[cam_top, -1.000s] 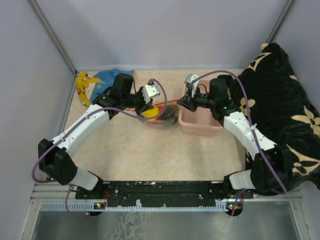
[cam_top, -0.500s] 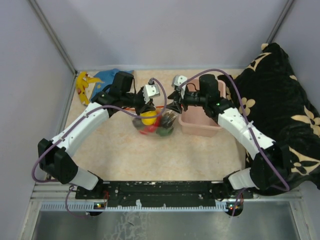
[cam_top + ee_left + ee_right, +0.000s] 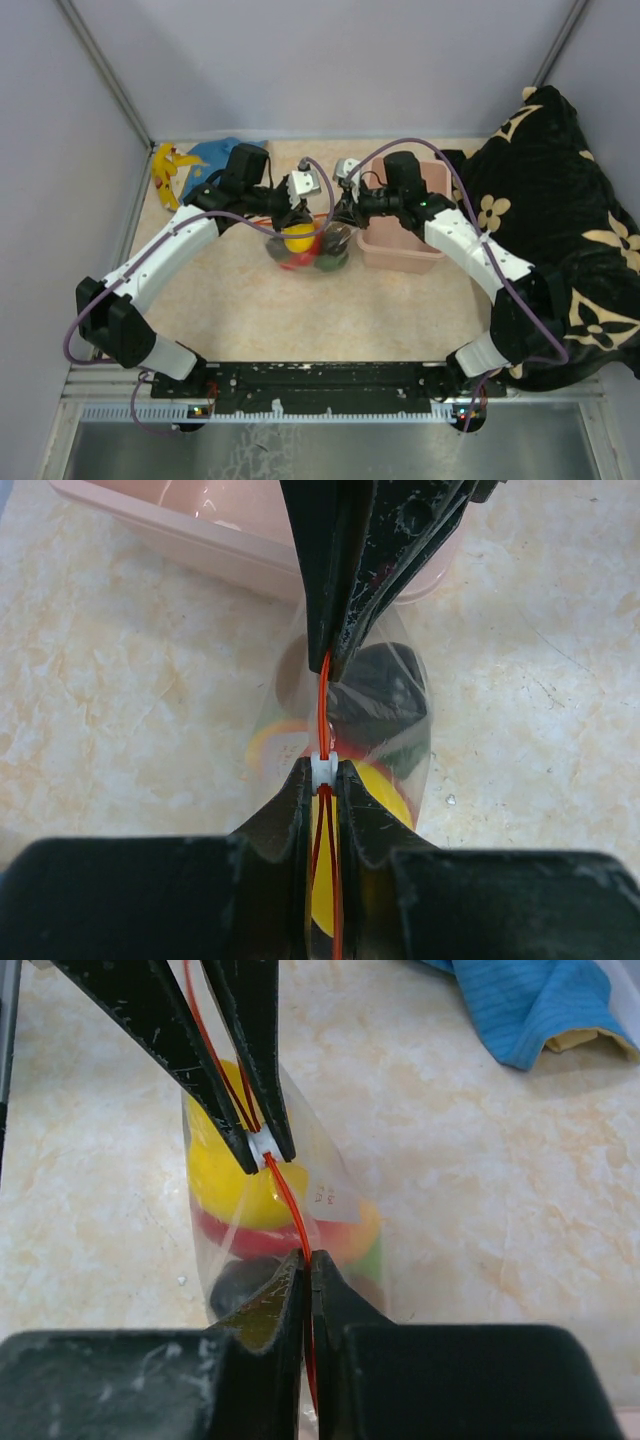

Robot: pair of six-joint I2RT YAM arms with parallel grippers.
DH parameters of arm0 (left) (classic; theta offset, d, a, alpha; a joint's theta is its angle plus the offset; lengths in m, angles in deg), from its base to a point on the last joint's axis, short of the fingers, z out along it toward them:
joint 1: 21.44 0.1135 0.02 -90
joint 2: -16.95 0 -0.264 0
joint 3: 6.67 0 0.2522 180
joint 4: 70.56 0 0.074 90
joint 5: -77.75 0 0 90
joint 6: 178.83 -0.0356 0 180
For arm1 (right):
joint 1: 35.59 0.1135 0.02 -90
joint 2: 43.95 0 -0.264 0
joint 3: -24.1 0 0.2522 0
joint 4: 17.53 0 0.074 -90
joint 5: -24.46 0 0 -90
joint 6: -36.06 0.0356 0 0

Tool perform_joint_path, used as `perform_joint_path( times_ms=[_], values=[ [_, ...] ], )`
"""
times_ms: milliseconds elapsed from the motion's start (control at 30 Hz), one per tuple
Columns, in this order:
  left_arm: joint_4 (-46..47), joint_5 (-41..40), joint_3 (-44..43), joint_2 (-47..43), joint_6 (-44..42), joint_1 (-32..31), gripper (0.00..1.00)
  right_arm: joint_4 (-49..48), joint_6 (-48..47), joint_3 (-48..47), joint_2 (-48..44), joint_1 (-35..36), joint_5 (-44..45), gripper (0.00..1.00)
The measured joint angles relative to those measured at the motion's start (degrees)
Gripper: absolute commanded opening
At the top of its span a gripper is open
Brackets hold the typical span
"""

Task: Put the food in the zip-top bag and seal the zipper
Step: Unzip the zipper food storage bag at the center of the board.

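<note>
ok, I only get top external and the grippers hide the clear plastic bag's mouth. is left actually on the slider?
Observer: Yes. The left wrist view shows the left gripper shut on the small white slider tab of the thin red-orange zipper strip.
Operator: and right?
Observer: The right gripper is shut on the strip itself, apart from the tab.
Operator: sealed?
Observer: Not fully, it seems. Between the grippers the strip is one line; behind the tab it splits into two strands.
</note>
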Motion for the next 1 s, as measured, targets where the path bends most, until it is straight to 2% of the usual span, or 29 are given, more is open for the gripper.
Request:
perform_joint_path(
  times_ms=[267, 600, 1000],
  values=[
    [0.52, -1.62, 1.46, -1.9, 0.61, -0.07, 0.02, -0.39, 0.11, 0.81, -0.83, -0.07, 2.93, 0.0],
    [0.37, -8.7, 3.19, -6.75, 3.56, -0.44, 0.01, -2.54, 2.05, 5.35, -6.75, -1.22, 12.52, 0.0],
    [-2.4, -17.7, 3.58, -7.98, 6.71, -0.42, 0.04, -3.02, 4.98, 7.96, -8.28, -2.97, 22.14, 0.0]
  ],
)
